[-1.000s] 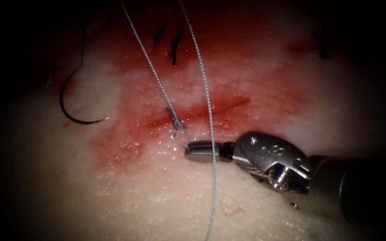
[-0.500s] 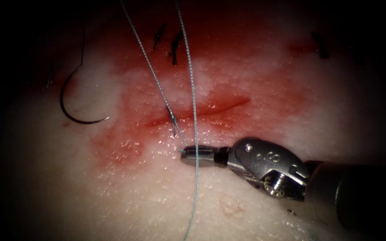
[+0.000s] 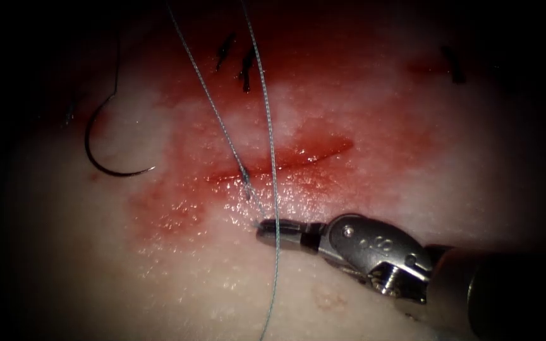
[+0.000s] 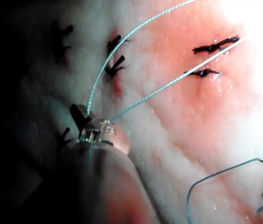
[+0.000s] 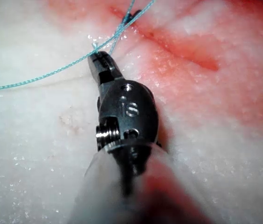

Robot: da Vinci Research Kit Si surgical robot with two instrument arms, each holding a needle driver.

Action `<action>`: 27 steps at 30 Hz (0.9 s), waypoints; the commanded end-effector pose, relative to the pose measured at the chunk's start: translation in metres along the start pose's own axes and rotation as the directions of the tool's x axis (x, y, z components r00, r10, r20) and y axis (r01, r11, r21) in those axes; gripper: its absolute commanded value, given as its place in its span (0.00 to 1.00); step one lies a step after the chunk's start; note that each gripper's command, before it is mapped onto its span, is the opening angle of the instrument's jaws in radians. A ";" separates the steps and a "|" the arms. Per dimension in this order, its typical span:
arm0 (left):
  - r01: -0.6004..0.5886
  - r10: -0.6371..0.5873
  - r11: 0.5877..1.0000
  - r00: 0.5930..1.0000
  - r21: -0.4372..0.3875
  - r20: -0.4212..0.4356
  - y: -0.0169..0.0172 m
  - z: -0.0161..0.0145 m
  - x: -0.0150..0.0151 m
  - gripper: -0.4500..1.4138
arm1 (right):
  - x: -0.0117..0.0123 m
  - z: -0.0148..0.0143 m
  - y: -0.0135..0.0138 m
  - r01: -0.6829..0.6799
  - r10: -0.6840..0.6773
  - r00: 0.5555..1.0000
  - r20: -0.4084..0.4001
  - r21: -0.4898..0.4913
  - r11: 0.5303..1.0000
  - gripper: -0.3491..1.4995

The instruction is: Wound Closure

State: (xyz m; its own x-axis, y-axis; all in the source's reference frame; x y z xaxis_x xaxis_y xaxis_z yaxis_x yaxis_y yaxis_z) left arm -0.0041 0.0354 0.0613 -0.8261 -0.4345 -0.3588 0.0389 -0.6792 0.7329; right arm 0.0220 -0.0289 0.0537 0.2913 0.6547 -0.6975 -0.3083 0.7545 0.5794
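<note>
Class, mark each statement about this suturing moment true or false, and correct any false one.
1. The needle lies free on the tissue, left of the cut. True.
2. The right tool holds the needle at mid-curve. False: it grips a short end of thread just below the cut.
3. Two strands of thread run up from near the cut. True.
4. The left tool holds nothing. False: in the left wrist view its fingers are shut on the thread, with two strands leading away.
5. The needle is driven into the tissue. False: its whole curve lies on the surface.
</note>
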 end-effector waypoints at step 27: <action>0.539 -0.552 0.827 0.726 -0.158 -0.410 -0.0036 -0.0079 0.0136 0.00 | 0.0054 -0.0010 0.0028 0.117 -0.129 0.986 -0.103 -0.115 0.987 0.90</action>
State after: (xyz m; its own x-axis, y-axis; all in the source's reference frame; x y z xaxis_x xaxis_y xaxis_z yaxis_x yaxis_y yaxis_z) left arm -0.0107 0.0264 0.0480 -0.3802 -0.1696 -0.9092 -0.3317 -0.8926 0.3052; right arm 0.0211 -0.0230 0.0507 0.2347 0.5405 -0.8079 -0.3750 0.8172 0.4377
